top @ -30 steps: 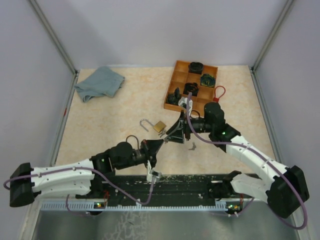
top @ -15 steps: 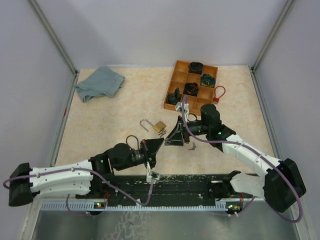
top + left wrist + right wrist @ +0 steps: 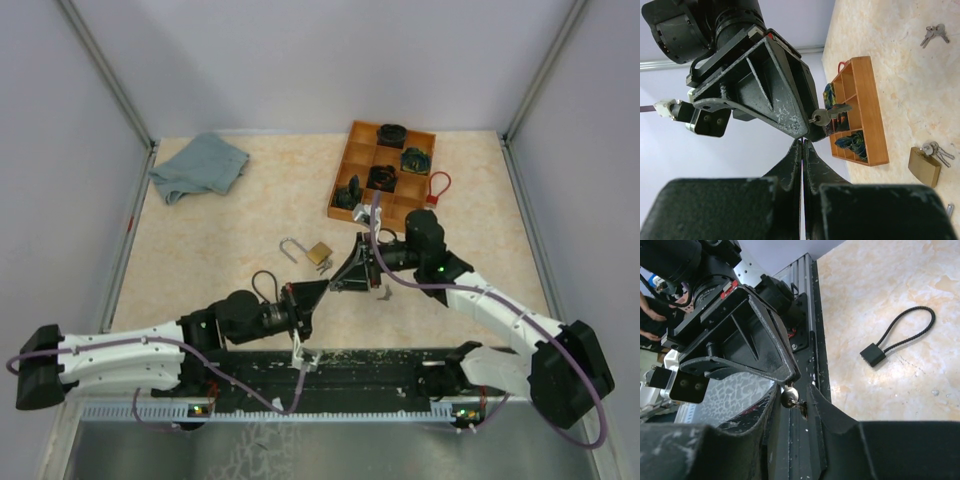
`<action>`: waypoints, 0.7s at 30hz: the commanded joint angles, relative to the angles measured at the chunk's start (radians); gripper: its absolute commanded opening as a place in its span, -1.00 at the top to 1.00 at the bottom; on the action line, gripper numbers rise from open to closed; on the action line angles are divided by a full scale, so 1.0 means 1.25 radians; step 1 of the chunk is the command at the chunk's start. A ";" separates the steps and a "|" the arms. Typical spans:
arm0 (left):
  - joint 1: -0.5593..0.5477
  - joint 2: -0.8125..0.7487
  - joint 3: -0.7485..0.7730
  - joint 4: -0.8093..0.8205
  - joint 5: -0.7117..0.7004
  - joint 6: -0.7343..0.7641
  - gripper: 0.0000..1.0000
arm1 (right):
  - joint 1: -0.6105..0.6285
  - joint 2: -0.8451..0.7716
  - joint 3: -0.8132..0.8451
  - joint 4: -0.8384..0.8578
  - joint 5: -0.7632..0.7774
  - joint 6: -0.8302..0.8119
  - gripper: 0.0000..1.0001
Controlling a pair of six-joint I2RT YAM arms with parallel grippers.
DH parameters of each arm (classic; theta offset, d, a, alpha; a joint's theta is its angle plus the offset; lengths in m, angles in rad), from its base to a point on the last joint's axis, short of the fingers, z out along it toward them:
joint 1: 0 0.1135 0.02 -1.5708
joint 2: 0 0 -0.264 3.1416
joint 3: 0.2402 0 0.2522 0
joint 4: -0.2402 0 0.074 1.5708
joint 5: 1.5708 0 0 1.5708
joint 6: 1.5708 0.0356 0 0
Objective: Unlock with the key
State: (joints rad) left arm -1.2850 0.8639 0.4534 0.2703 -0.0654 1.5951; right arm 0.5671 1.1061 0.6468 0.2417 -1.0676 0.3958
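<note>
The key hangs above the counter mid-scene, pinched between the closed fingers of the left gripper. The right gripper, narrowed but still open, points tip-to-tip beside it. The padlock lies just beyond.

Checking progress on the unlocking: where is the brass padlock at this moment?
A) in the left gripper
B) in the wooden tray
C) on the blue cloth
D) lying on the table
D: the brass padlock lies on the table, apart from the tray and the cloth.
</note>
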 commanded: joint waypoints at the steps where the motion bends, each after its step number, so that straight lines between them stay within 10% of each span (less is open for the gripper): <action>1: -0.008 -0.022 -0.020 0.012 -0.013 0.011 1.00 | -0.004 -0.035 -0.006 0.045 -0.023 0.012 0.55; 21: -0.014 -0.030 -0.032 -0.011 -0.029 0.039 1.00 | -0.016 -0.003 -0.032 0.205 -0.040 0.185 0.59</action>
State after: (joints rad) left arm -1.2964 0.8288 0.4294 0.2775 -0.0853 1.6333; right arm 0.5587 1.0992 0.6014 0.3748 -1.0901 0.5556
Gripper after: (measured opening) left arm 0.006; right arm 0.204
